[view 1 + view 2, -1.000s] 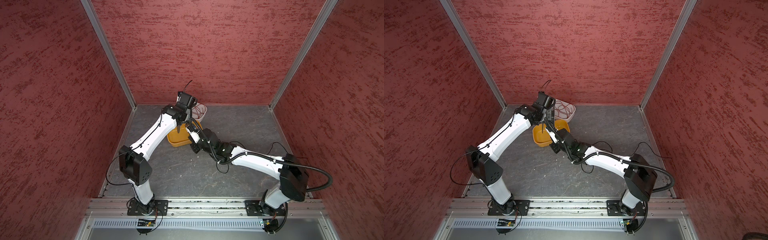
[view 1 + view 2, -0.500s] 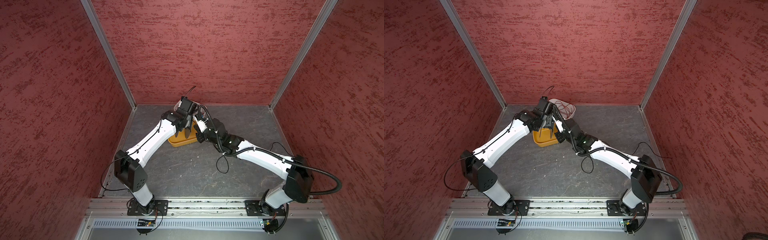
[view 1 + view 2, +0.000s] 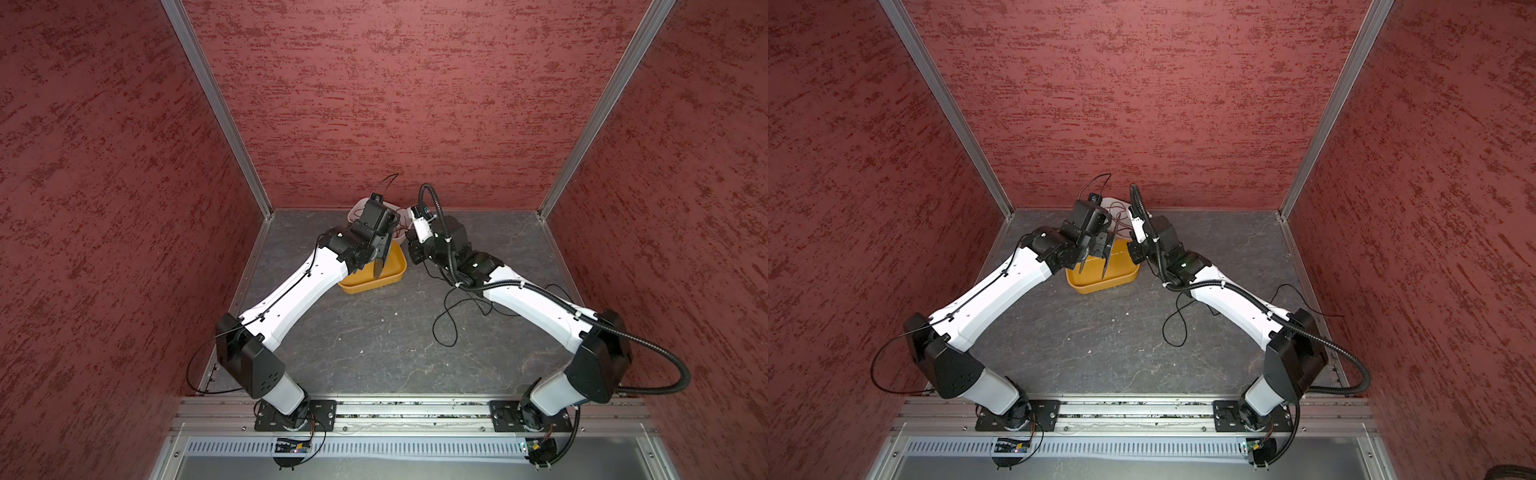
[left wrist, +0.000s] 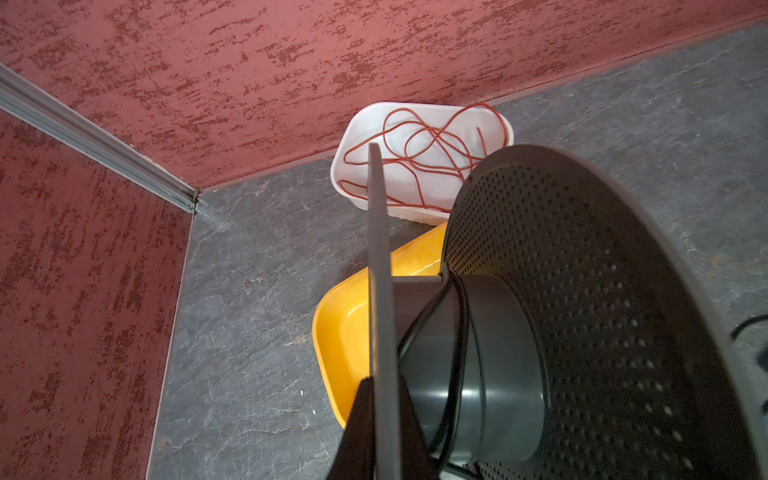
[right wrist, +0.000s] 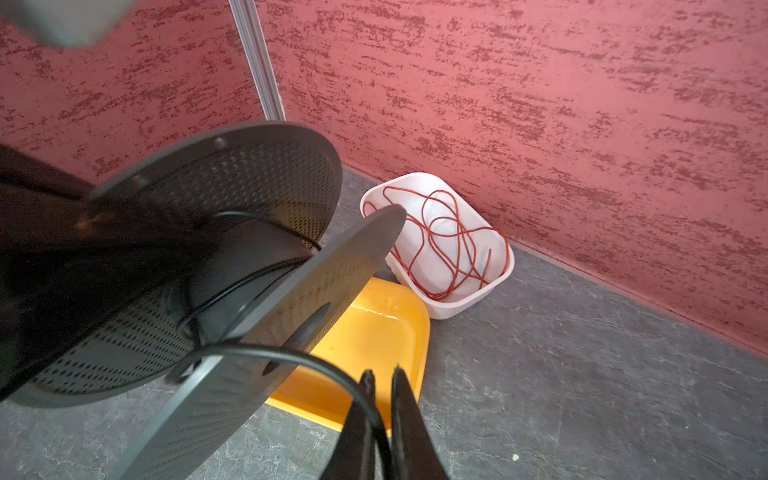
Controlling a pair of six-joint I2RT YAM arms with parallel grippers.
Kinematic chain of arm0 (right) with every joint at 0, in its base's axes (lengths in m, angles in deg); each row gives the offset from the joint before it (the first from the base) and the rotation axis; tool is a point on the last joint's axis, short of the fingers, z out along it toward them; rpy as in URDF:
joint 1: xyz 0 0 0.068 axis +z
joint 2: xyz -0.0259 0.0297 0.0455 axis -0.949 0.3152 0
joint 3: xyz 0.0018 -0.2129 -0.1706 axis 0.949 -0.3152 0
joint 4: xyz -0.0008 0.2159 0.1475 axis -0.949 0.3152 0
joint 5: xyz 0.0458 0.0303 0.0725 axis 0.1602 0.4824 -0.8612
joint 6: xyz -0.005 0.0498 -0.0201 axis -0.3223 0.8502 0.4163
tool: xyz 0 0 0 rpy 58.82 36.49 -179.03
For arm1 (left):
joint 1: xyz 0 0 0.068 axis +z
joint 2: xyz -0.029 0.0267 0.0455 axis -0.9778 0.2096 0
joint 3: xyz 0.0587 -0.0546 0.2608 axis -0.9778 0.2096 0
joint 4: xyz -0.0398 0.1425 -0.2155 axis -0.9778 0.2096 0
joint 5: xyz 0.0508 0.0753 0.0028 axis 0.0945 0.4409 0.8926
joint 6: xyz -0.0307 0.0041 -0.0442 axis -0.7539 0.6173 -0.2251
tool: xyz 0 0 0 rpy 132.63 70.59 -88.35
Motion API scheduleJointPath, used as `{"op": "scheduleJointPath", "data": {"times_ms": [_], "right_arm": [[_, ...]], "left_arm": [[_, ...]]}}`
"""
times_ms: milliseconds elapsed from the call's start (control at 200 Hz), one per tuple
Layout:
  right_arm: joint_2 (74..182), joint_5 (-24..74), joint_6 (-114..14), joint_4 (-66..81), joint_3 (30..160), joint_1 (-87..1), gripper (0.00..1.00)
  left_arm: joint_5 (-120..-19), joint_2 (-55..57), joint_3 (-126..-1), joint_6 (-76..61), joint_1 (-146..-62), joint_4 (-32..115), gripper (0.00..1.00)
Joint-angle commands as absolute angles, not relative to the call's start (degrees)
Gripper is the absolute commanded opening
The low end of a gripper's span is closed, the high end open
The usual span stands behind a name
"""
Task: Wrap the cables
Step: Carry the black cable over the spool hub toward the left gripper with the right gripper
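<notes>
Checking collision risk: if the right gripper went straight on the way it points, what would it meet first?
Probably the yellow tray, just ahead of the right gripper, which pinches the black cable; the spool sits beside that line. Depth is unclear.

The near half of the grey stone-patterned worktop (image 3: pixel 374 345) lies bare between the two arms, with room for an end effector to pass. Farther back it tightens: a white plastic tub (image 4: pixel 355 129) sits by the red textured back wall (image 3: pixel 395 104) with a yellow plastic tray (image 3: pixel 370 286) just in front, and a black perforated spool (image 4: pixel 582 291) hangs over the tray. A thin black cable (image 5: pixel 270 351) runs from the spool into the pinching right end effector (image 5: pixel 382 374), barring that gap, and its slack loops litter the worktop beside the right arm. Both rear corners stand open.
</notes>
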State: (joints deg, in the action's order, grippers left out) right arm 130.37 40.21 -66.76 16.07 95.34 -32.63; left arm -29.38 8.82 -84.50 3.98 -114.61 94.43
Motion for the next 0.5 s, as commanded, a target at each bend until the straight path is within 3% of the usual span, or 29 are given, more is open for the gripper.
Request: {"op": "scheduleJointPath", "data": {"times_ms": [0,316,496], "right_arm": [[131.62,37.50,-66.33,17.76,97.27,-34.88,0.10],[132.59,32.84,-66.05,18.54,98.81,-38.86,0.13],[132.67,29.33,-66.07,15.07,95.98,-41.00,0.03]], "left_arm": [[-29.90,5.69,-85.14,6.48,-115.51,91.10,0.00],[-34.55,1.44,-82.65,9.17,-116.48,89.36,0.00],[-38.36,-1.32,-81.77,8.85,-116.35,88.85,0.00]]}}
